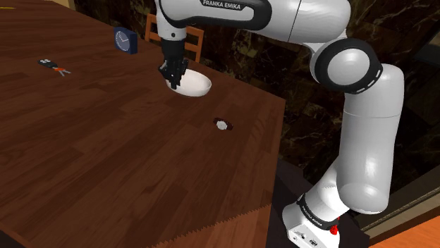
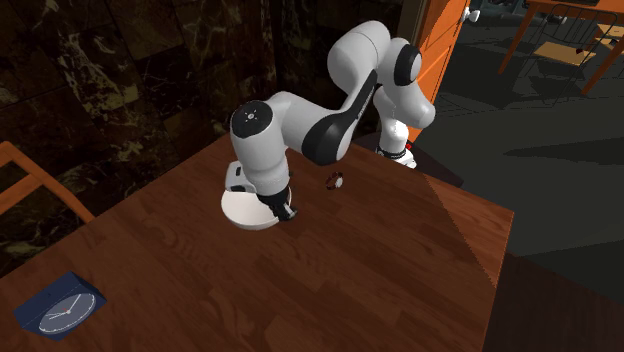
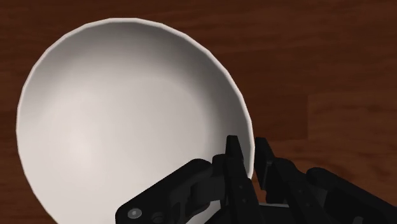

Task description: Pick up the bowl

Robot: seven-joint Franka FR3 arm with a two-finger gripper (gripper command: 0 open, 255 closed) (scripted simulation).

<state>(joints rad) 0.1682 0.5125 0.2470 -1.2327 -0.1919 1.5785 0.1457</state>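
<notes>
Black marbled walls (image 2: 120, 70) rise behind a dark wooden table (image 1: 141, 176). A wooden chair (image 2: 30, 175) stands beside it.

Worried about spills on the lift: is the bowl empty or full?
Empty. The wrist view shows the bowl's smooth white inside bare, nothing in it; the hand clasps its rim.

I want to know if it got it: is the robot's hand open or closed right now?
Hand: closed on the rim of the white bowl.
</notes>
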